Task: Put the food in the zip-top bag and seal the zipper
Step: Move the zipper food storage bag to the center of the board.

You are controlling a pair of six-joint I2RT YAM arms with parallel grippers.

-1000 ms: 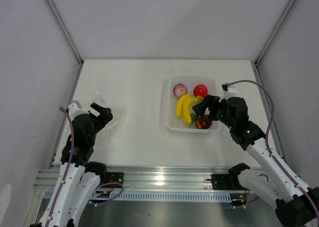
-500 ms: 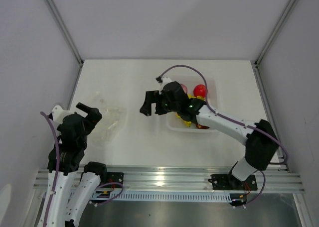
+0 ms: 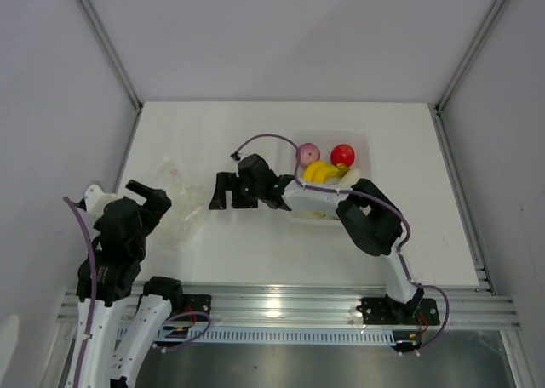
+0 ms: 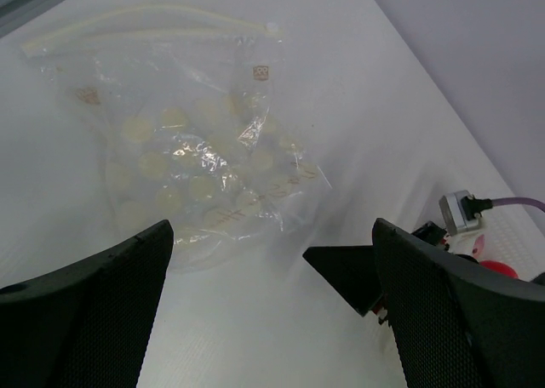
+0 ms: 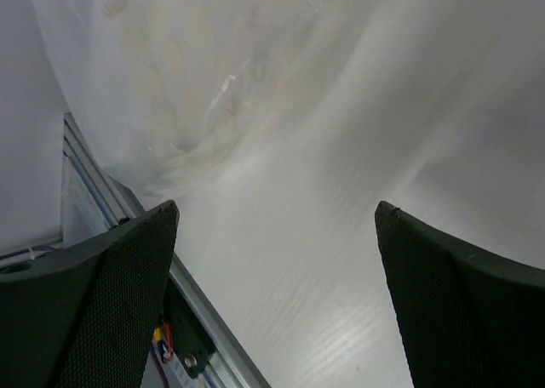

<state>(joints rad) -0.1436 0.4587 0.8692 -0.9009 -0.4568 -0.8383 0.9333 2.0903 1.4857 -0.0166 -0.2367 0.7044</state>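
The zip-top bag (image 3: 184, 202) lies flat and crinkled on the white table at the left, and its zipper (image 4: 153, 28) runs along the far edge in the left wrist view. The bag (image 4: 200, 154) holds a number of round, pale yellowish discs. My left gripper (image 3: 151, 193) hovers open just left of it, nothing between its fingers (image 4: 102, 303). My right gripper (image 3: 225, 192) reaches across from the right, open and empty, just right of the bag (image 5: 192, 82). The food sits in a tray: yellow bananas (image 3: 321, 173), pink onion (image 3: 307, 152), red fruit (image 3: 342, 154).
The translucent white tray (image 3: 367, 139) stands right of centre, partly covered by the right arm. A metal rail (image 3: 272, 301) runs along the near table edge and shows in the right wrist view (image 5: 98, 184). Grey walls enclose the table on three sides.
My right arm has swung from over the tray leftward across the table to beside the bag, still open. My left arm has drawn back a little toward the near left.
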